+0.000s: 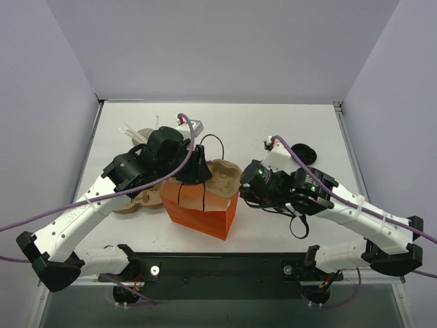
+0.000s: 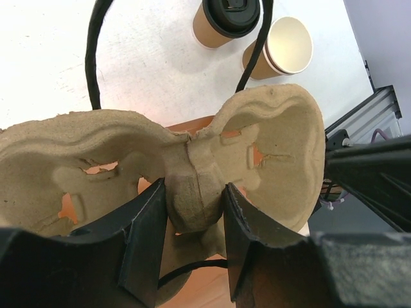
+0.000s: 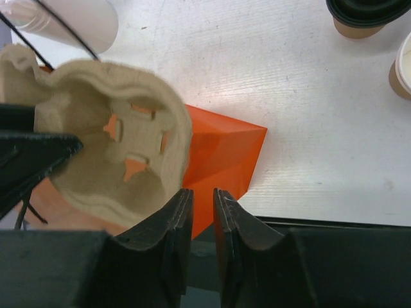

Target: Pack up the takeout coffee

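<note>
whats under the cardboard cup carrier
The orange bag, visible past the carrier's rim and through its cutouts. The bag's interior is covered, so its contents cannot be seen.

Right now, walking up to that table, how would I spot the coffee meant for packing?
Start at the orange bag in the middle of the white table, with the cardboard cup tray over it. Just past them stand two small tan paper cups side by side. The coffee is the one with a black lid; the open cup beside it has none.
</note>
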Controlling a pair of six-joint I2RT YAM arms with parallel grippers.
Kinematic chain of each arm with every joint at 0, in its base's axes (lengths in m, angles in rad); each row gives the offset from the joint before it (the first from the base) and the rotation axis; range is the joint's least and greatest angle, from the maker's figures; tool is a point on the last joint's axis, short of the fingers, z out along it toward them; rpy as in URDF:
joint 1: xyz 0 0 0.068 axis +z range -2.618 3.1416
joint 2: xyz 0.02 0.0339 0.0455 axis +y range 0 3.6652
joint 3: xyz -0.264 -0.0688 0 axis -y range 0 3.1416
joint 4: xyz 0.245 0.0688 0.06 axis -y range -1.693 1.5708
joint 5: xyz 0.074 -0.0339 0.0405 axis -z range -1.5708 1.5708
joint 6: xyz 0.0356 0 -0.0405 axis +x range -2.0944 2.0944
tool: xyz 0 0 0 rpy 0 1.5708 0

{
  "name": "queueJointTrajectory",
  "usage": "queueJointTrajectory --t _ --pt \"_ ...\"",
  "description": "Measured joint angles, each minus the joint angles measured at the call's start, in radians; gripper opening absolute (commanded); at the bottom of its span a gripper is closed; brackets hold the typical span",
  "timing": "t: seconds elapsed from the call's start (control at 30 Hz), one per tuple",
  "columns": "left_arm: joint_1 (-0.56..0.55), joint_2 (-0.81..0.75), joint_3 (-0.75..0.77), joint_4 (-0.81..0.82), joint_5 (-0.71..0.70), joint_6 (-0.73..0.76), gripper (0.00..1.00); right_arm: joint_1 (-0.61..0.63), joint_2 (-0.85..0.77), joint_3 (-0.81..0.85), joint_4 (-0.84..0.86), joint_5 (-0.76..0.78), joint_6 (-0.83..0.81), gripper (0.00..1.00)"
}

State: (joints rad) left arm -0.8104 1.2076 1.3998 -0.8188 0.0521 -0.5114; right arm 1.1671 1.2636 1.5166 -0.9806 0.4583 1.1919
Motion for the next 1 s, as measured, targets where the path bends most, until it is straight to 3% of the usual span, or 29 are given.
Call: queueJointTrajectory --t 0.17,0.63,1.0 --pt "0.001 0.006 0.011 -0.009 -0.008 0.0 0.41 0.05 -0.068 -0.037 0.014 -0.002 0.035 0.34" --pt "0.004 0.015 0.056 -0.056 -0.003 0.0 0.41 0.118 -0.018 -0.037 0.102 -0.002 0.047 0.37" --pt "0.069 0.019 0.163 -0.068 0.091 -0.028 0.41 0.136 -0.076 -0.037 0.123 0.047 0.047 0.36"
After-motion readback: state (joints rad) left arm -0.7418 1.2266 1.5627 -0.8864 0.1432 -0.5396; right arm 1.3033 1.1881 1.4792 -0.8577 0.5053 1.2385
